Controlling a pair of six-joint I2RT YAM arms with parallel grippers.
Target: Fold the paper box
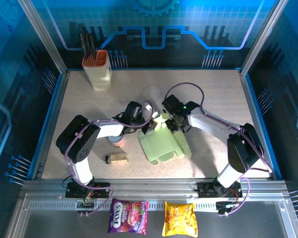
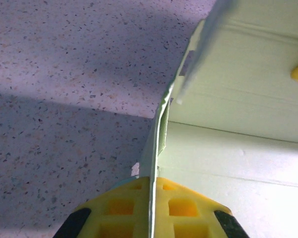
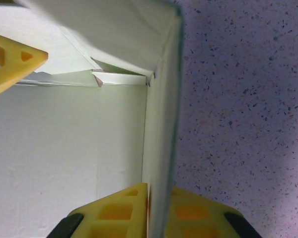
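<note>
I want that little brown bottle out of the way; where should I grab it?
I'd grip the bottle across its middle, coming straight down from above: it lies on its side on the table, long axis left to right, so the grip spans its narrow width.

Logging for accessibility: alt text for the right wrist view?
The right arm's yellow fingers are opening around an upright wall of the pale light-green thin-card paper box, its inside corner ahead. Speckled tabletop lies to the right.
</note>
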